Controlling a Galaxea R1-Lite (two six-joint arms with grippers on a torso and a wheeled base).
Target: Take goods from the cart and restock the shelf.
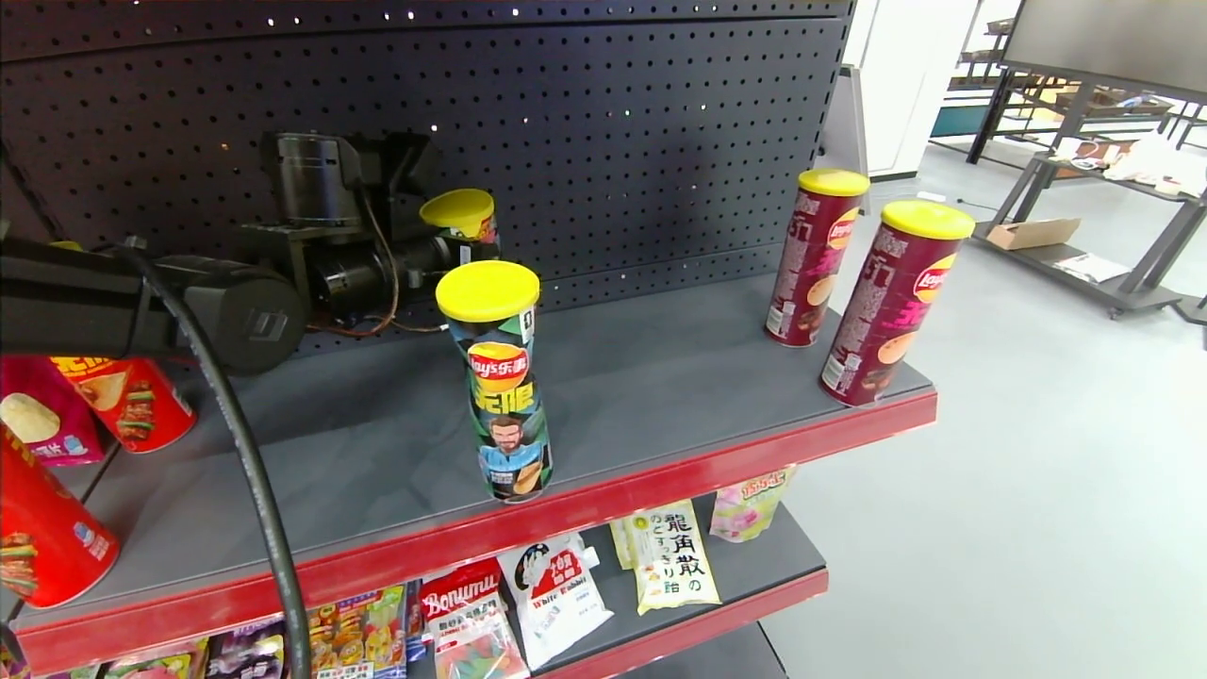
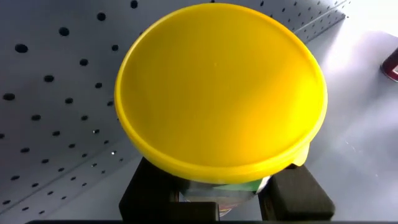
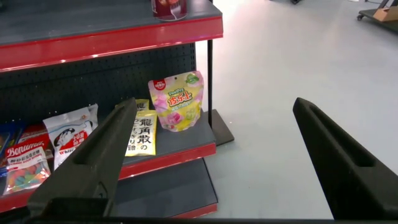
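**Yellow-lidded chip can clamped in the left gripper at the back of the shelf**

Seen from the left wrist, the can's round yellow lid sits right up against the camera. Below the lid, 2 black fingers press on opposite sides of the can's body, so the jaws are closed on it.

From the head view, this chip can stands upright in the left gripper, near the black pegboard that backs the grey shelf. Its base is hidden, so I cannot tell whether it touches the shelf.

Just in front of it, at the shelf's red front edge, stands a second chip can, green and black with the same yellow lid. It stands free of the gripper.

Well to the right, near the shelf's end, 2 maroon cans with yellow lids stand upright, one behind the other. At the far left are 2 red cans and a pink bag.

The black left arm comes in from the left, and a black cable hangs from it across the shelf front.

On the lower shelf, flat snack bags lie in a row.

Down at that level is the right gripper, its 2 fingers spread wide with nothing between them. Beyond it, a pink and green bag stands at the end of the row.
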